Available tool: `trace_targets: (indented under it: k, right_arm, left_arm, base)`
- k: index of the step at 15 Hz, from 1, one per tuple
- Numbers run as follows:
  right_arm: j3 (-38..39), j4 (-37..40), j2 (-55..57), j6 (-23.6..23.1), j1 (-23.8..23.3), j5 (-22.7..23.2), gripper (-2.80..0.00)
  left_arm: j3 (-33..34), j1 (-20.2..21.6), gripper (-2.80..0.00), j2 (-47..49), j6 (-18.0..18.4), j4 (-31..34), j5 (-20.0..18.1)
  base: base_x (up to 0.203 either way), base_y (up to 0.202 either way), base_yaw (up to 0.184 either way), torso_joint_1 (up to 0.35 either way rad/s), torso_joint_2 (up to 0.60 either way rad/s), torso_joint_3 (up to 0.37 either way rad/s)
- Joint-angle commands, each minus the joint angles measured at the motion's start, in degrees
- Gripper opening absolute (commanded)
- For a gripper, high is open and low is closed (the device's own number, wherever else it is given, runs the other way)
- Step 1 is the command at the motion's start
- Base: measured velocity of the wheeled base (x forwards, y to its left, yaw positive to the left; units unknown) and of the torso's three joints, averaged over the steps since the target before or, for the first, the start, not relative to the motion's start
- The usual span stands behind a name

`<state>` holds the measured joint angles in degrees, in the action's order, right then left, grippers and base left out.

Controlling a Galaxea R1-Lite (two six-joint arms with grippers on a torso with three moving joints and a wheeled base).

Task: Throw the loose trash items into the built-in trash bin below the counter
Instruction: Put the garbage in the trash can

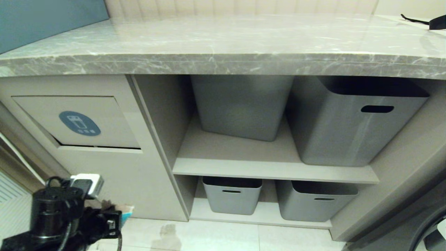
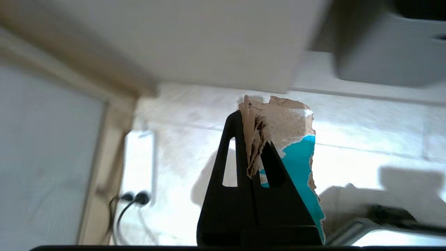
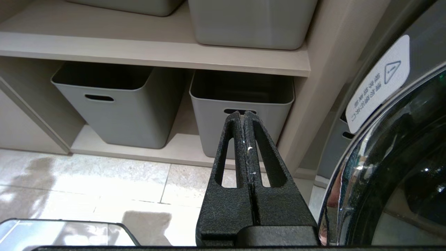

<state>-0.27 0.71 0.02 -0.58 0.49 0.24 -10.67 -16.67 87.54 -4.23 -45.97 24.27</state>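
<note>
My left gripper [image 2: 251, 116] is shut on a torn scrap of brown cardboard [image 2: 284, 125] with a teal-blue patch. In the head view that gripper [image 1: 116, 211] hangs low at the bottom left, near the floor, with the scrap [image 1: 126, 210] sticking out to its right. The built-in trash bin's flap [image 1: 78, 122], with its round blue sticker, is in the beige cabinet front above the gripper, tilted slightly ajar. The marble counter [image 1: 223, 45] runs across the top. My right gripper [image 3: 243, 115] is shut and empty, parked low facing the lower tubs.
Grey storage tubs stand on the open shelves right of the bin, two large [image 1: 352, 122] above and two small [image 1: 232, 193] below. A dark appliance door [image 3: 400, 167] is at the far right. A black strap [image 1: 427, 21] lies on the counter's far right. Pale floor tiles [image 1: 216, 233] lie below.
</note>
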Motion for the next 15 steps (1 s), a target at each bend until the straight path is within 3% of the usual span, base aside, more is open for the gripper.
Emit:
trace_targets:
  k: [1,4,6,11,15]
  right_arm:
    - [0.0,0.0,-0.11,-0.04,0.04,0.02,-2.8]
    - [0.0,0.0,-0.11,-0.04,0.04,0.02,-2.8]
    - [0.0,0.0,-0.11,-0.04,0.04,0.02,-2.8]
    - [0.0,0.0,-0.11,-0.04,0.04,0.02,-2.8]
    - [0.0,0.0,-0.11,-0.04,0.04,0.02,-2.8]
  left_arm:
    - [-0.11,12.52,-2.8,-3.12,0.15,-0.24,-2.11]
    - [-7.41,28.02,-2.8,-0.25,2.5,-0.53,-8.06]
    - [-15.65,33.33,-2.8,4.75,6.46,-3.16,-12.89]
    - [-26.6,35.42,-2.8,18.38,10.75,-21.1,-20.79]
    - [-27.25,35.34,-2.8,22.17,10.23,-23.52,-21.64]
  base:
    - [0.0,0.0,0.0,0.0,0.0,0.0]
    - [0.0,0.0,0.0,0.0,0.0,0.0]
    - [0.0,0.0,0.0,0.0,0.0,0.0]
    - [0.0,0.0,0.0,0.0,0.0,0.0]
    - [0.0,0.0,0.0,0.0,0.0,0.0]
